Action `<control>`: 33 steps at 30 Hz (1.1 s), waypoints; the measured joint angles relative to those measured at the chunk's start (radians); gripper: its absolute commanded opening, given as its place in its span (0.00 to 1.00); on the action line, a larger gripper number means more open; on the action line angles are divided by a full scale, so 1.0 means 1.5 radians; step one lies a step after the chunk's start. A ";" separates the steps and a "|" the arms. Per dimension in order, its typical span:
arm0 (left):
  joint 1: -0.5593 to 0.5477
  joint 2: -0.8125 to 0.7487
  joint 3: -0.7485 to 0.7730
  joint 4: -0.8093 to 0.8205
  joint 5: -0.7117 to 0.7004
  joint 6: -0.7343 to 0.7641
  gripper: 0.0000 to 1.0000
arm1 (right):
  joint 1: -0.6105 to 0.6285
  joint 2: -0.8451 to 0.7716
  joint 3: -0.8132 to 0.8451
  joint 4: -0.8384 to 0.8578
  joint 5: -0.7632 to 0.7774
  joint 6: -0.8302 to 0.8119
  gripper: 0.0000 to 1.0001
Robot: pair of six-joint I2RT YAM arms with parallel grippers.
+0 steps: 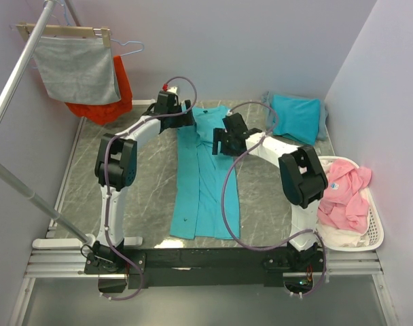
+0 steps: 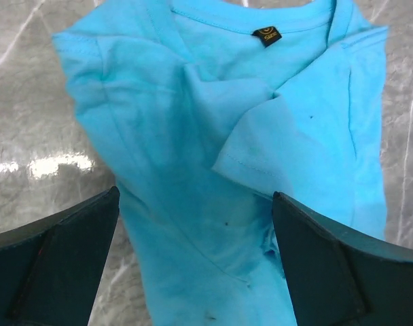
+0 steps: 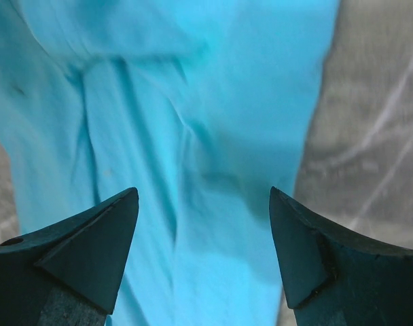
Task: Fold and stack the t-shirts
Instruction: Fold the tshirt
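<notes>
Lying down the centre of the top view, the lengthwise-folded t-shirt (image 1: 205,176) has both pincers over its upper half. The left gripper (image 2: 195,197) and right gripper (image 3: 203,193) are spread wide and hold nothing. I judge that pinching only the top layer could pull the tucked sleeve open.

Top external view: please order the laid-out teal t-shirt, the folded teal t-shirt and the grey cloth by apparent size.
1. laid-out t-shirt
2. grey cloth; it hangs high, perhaps nearer the camera, so its true size is unsure
3. folded t-shirt
</notes>
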 measured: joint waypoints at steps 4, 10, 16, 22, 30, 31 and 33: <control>-0.001 0.035 0.054 -0.017 0.005 -0.009 0.99 | 0.000 0.032 0.050 -0.002 -0.001 -0.006 0.84; -0.001 0.082 0.066 -0.020 -0.001 -0.013 0.99 | -0.004 0.083 0.120 -0.015 -0.010 -0.007 0.84; -0.002 0.102 0.092 -0.026 -0.031 -0.012 1.00 | -0.005 0.153 0.234 -0.041 -0.013 -0.017 0.84; -0.007 0.080 0.055 -0.002 -0.064 -0.008 0.99 | -0.005 0.153 0.229 -0.042 -0.009 -0.023 0.84; 0.004 -0.024 -0.057 -0.034 -0.131 0.003 1.00 | -0.014 0.117 0.153 -0.009 0.000 -0.021 0.85; 0.007 -0.033 -0.050 -0.040 -0.130 0.004 0.99 | -0.017 0.112 0.148 -0.008 0.000 -0.021 0.85; 0.012 -0.035 -0.021 -0.045 -0.117 0.006 0.99 | -0.022 0.104 0.138 -0.002 0.000 -0.020 0.85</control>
